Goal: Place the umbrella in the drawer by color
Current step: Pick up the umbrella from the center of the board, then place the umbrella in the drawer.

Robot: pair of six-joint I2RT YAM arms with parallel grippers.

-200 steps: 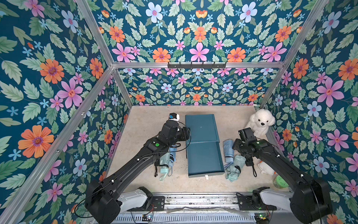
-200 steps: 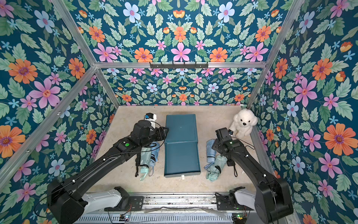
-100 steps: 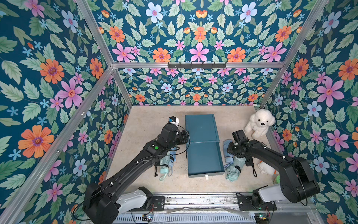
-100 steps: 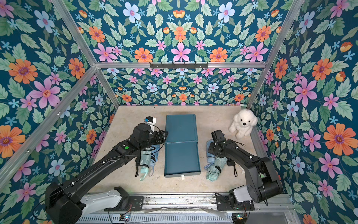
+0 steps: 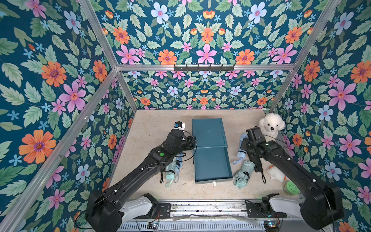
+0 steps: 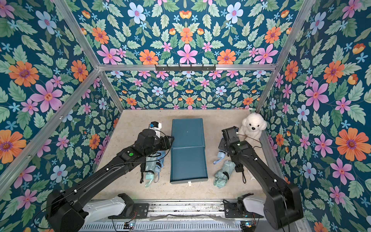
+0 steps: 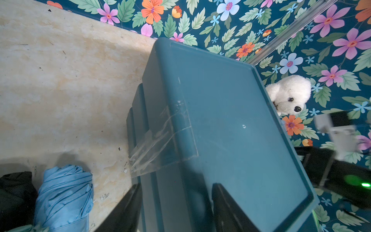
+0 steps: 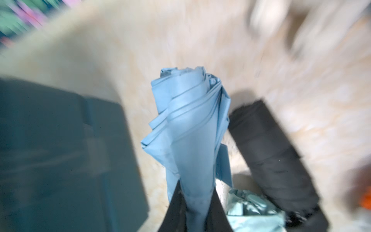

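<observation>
Beige tabletop (image 5: 152,128) carries a teal drawer unit (image 5: 208,132), folded umbrellas (image 5: 244,173) and a plush dog (image 5: 271,124).

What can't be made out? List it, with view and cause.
Right gripper, shut on the blue umbrella: covered by its own wrist in both top views.
Drawer unit: blurred in the right wrist view.
Left umbrellas: partly under the left arm, both top views.
White lump in a top view: too small to identify.

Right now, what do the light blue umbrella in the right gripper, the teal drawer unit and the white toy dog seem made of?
Light blue umbrella: thin woven fabric, likely nylon or polyester, faint sheen; it lies in soft rolled pleats.
Teal drawer unit: hard moulded plastic, smooth satin finish; rounded edges, dull highlights.
White toy dog: plush, fluffy pile; fuzzy outline.
</observation>
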